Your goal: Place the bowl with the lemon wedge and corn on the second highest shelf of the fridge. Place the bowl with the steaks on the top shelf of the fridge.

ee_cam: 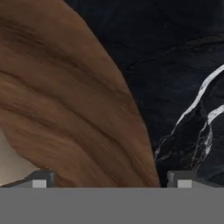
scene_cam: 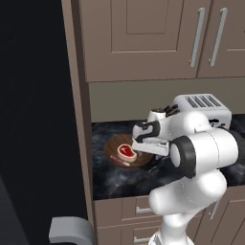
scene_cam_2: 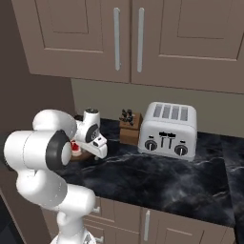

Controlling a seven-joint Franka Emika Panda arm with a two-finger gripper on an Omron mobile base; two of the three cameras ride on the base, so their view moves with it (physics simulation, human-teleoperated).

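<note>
The claw (ee_cam: 111, 183), fingers apart, straddles the right rim of the wide, shallow, dark brown wooden dish (ee_cam: 65, 109) with the red raw steak (scene_cam: 127, 151) on the black marble tabletop (ee_cam: 175, 65); it should probably close squarely on that rim, then lift level.

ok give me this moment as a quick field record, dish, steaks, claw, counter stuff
dish: dark brown wooden dish on the black marble counter, near its left end
steaks: red raw steak with white fat rim and a thin pinkish strip, both in the dish
claw: claw low at the dish's right rim, one fingertip over the wood, the other over the counter; open
toaster: silver four-slot toaster on the counter by the wall
knife block: brown knife block, left of the toaster
cabinets: beige-brown upper cabinets, doors shut
</note>
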